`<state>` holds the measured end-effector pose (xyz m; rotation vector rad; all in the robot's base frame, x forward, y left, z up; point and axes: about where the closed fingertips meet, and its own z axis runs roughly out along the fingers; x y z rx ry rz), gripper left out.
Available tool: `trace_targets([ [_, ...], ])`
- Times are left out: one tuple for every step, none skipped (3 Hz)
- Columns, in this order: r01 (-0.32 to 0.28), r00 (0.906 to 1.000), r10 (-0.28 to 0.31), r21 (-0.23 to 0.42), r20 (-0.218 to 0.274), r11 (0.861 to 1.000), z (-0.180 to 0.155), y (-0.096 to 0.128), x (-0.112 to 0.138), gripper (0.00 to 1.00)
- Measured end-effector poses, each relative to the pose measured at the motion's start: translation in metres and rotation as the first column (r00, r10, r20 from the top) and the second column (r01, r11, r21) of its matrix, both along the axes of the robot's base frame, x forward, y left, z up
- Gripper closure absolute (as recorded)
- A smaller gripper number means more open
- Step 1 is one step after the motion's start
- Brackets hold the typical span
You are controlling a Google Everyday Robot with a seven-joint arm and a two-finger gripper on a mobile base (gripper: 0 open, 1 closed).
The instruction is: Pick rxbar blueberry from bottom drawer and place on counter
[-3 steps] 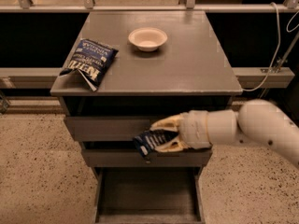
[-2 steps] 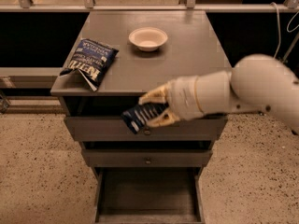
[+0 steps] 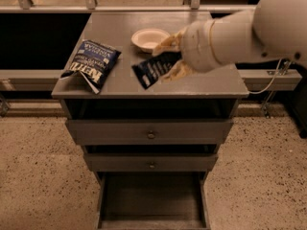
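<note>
The rxbar blueberry (image 3: 153,69) is a small dark navy wrapper with white print, held over the middle of the counter (image 3: 120,32). My gripper (image 3: 170,57) is shut on its right end, with one tan finger above the bar and one below. I cannot tell whether the bar touches the counter top. The white arm reaches in from the upper right. The bottom drawer (image 3: 152,201) stands pulled open below the cabinet, and its inside looks empty.
A blue-and-white chip bag (image 3: 92,63) lies on the counter's left side, overhanging the front edge. A white bowl (image 3: 148,38) stands at the back middle, just behind the gripper. Two shallower drawers with round knobs (image 3: 151,135) are shut. A speckled floor surrounds the cabinet.
My gripper has lifted the rxbar from in front of the drawers up over the counter top.
</note>
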<state>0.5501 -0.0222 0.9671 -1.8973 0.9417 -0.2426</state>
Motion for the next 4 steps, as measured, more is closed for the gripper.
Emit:
trace_targets([
  [0.202, 0.9783, -0.198, 0.07, -0.06, 0.977, 0.022, -0.054, 0.013, 1.0],
  [0.266, 0.959, -0.251, 0.111, -0.13, 0.958, 0.021, -0.061, 0.014, 1.0],
  [0.271, 0.9577, -0.256, 0.11, -0.131, 0.956, 0.022, -0.061, 0.016, 1.0],
  [0.319, 0.9423, -0.304, 0.098, -0.14, 0.943, 0.03, -0.063, 0.036, 1.0],
])
